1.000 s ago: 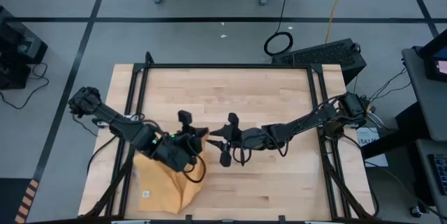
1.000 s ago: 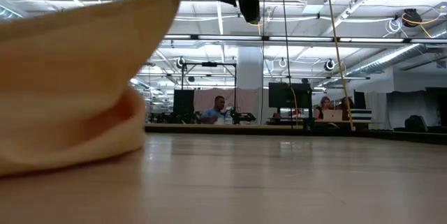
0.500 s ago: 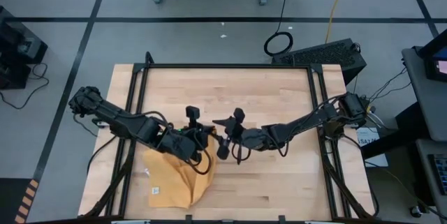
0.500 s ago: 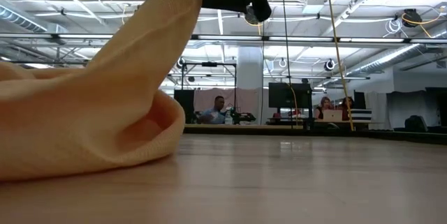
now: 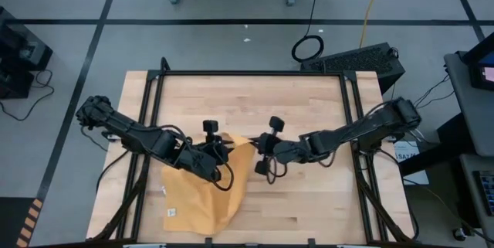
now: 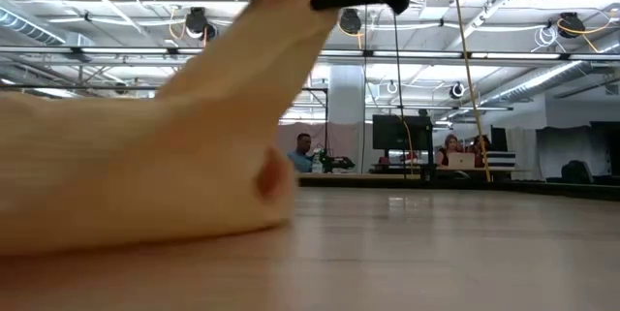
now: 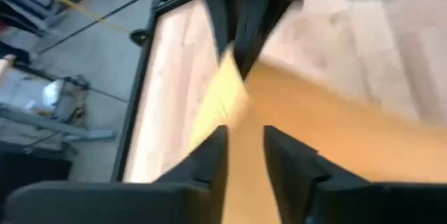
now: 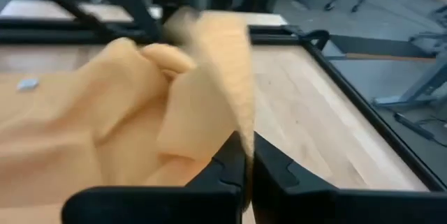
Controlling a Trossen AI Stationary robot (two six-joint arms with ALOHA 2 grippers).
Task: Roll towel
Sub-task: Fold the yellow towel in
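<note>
Pinching the towel [image 5: 207, 198] by one raised edge, the right gripper [image 5: 261, 154] sits near the middle of the bench [image 5: 255, 101], its two fingers [image 8: 227, 167] pressed tight together with a thin fold of yellow cloth caught between them. That edge stands up off the wood, and in the low view the fabric climbs steeply from the bench surface to the dark gripper at the top. The left gripper [image 5: 218, 155] is right there too, just beside the right one, over the same lifted part of the towel. Its fingers [image 7: 209, 161] stand a little apart, with cloth running through the gap between them; whether they actually press on it, I cannot tell. The rest of the towel lies bunched and rumpled on the bench toward the front-left corner, reaching almost to the front edge, with its small white tag [image 5: 170, 211] showing near that edge. From the right wrist view the cloth heaps up in soft folds. People sit at desks in the room far beyond the bench.
</note>
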